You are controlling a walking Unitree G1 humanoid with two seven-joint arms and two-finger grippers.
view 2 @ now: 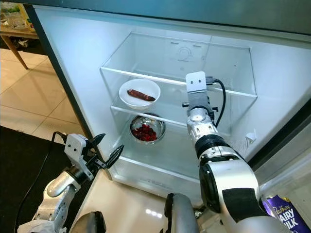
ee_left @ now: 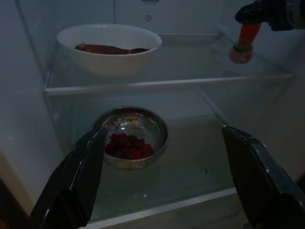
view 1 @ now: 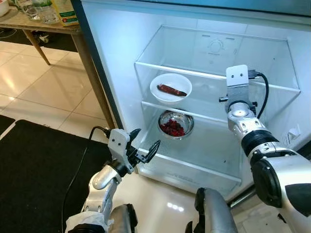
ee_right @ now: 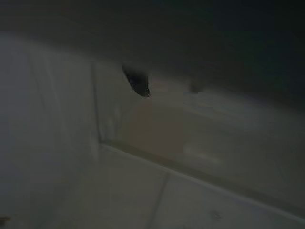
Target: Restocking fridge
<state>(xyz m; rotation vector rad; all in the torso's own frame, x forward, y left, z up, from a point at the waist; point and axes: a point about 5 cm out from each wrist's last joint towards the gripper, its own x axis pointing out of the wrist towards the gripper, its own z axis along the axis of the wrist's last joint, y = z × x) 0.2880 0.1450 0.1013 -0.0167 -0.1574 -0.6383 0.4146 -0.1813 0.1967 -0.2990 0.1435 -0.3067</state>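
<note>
The fridge stands open with glass shelves (view 1: 214, 77). On the middle shelf sits a white bowl (view 1: 170, 87) holding a dark red strip of food. Below it is a steel bowl (view 1: 175, 124) of red pieces. My right arm (view 1: 239, 104) reaches in over the middle shelf. In the left wrist view my right gripper (ee_left: 251, 21) is shut on the top of an orange carrot-like item (ee_left: 243, 44), whose lower end rests on the shelf. My left gripper (view 1: 145, 141) hangs open and holds nothing, just in front of the fridge's lower left corner, facing the steel bowl (ee_left: 131, 138).
The dark fridge edge (view 1: 92, 63) runs down the left side. A wooden table (view 1: 29, 23) with bottles stands at the back left. A black mat (view 1: 34, 170) lies on the tiled floor. A purple chocolate packet (view 2: 284, 216) lies at the lower right.
</note>
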